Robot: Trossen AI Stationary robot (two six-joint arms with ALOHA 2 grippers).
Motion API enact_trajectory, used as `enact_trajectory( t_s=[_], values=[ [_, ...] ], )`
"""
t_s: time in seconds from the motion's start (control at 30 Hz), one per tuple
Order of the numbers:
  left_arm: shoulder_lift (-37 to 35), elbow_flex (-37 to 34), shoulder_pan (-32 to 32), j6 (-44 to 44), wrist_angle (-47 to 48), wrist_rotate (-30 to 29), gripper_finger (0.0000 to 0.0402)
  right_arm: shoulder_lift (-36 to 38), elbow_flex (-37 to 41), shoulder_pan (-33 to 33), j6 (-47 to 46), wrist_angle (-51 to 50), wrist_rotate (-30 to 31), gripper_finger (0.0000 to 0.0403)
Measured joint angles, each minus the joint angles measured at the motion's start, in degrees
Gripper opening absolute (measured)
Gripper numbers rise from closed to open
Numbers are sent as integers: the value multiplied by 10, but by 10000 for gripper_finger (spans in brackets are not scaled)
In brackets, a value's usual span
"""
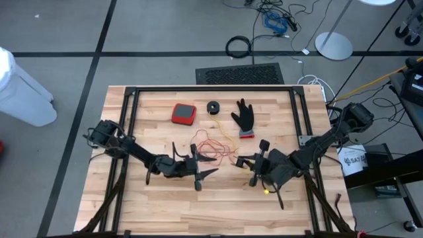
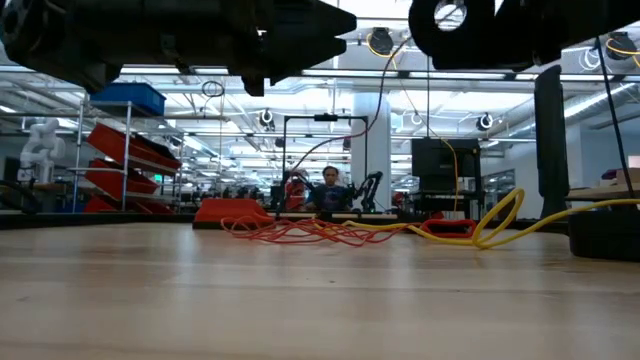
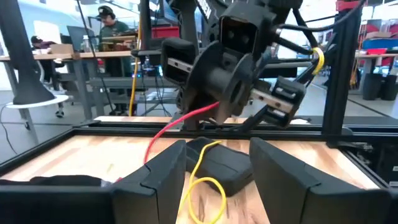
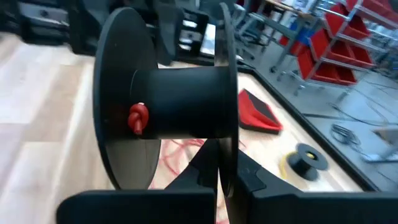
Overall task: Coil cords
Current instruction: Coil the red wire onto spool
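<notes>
Right gripper (image 1: 246,160) has its fingers clamped on a bare black reel (image 4: 168,115); left gripper (image 1: 206,163) hangs with fingers apart. The red-orange cord (image 1: 210,147) and yellow cord (image 1: 227,137) sprawl uncoiled on the bench (image 1: 218,205), so winding is barely begun

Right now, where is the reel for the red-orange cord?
Off the table: the right gripper holds the black reel mid-table, facing the left gripper, red-orange cord knotted on it.
</notes>
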State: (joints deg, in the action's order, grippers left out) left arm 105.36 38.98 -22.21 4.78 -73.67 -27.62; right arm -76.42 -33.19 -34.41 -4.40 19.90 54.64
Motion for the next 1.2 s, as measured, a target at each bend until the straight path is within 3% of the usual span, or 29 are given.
enact_trajectory(
  t_s=[0.2, 0.33, 0.57, 1.0, 1.2],
  values=[
    [0, 0, -11, 0, 0, 0, 184, 0, 0, -6, 7, 38, -12, 0],
    [0, 0, -15, -27, 4, 9, 184, 0, 0, -6, 6, 65, -65, 0],
    [-1, 0, -15, -59, 26, 79, 184, -13, 0, -6, 22, 135, -117, 0],
    [-83, 9, 4, -44, 249, 80, 184, -55, 0, 11, 88, 287, -143, 0],
    [-116, 9, 0, -12, 289, 80, 184, -81, 0, 22, 108, 358, -142, 0]
  ],
)
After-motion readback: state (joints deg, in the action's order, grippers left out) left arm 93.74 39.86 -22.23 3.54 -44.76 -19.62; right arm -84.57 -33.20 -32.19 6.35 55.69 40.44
